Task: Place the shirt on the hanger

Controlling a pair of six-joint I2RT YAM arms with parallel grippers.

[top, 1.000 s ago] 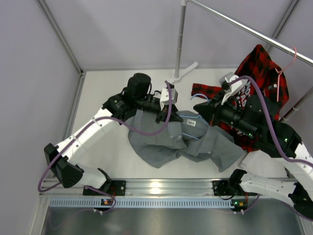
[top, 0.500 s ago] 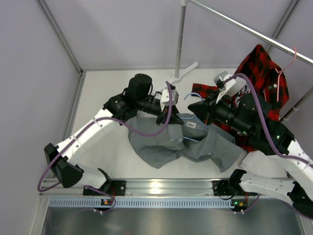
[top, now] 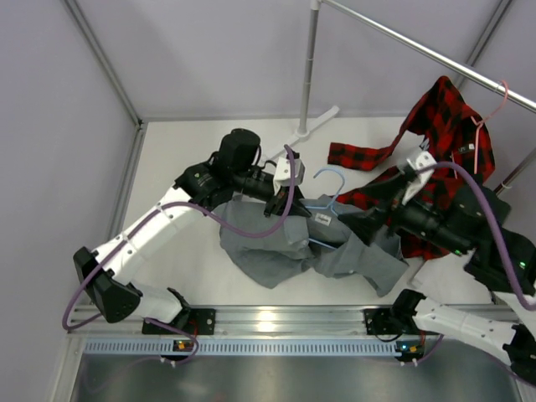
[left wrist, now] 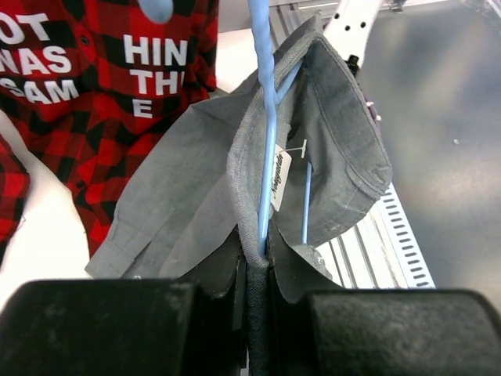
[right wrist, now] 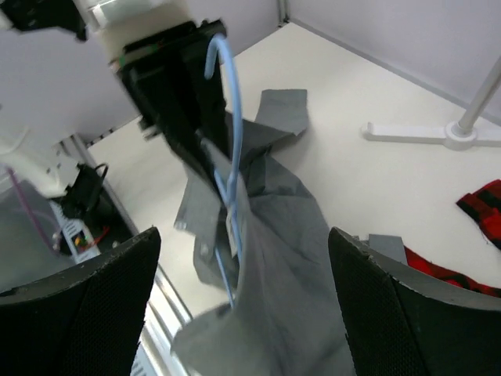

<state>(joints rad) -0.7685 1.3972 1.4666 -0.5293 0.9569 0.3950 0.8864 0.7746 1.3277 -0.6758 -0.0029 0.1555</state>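
The grey shirt (top: 280,251) lies crumpled on the table, with its collar (left wrist: 329,117) lifted. My left gripper (top: 297,208) (left wrist: 262,254) is shut on the collar fabric together with the wire of the light-blue hanger (top: 328,180) (left wrist: 266,149). The hanger runs inside the collar, and its hook sticks out towards the right arm. My right gripper (top: 364,228) (right wrist: 243,313) stands open a short way right of the hanger (right wrist: 231,117), with nothing between its fingers. The shirt (right wrist: 297,258) hangs in front of it.
A red-and-black plaid shirt (top: 444,126) hangs on a pink hanger (top: 494,105) from the rail at the right; one of its sleeves (top: 360,155) lies on the table. The rack's pole (top: 308,67) and base (top: 314,124) stand behind. An aluminium rail (top: 276,322) runs along the near edge.
My right gripper has opened, let go of the hanger's hook and drawn back to the right and nearer. The left gripper still holds collar and hanger in about the same place.
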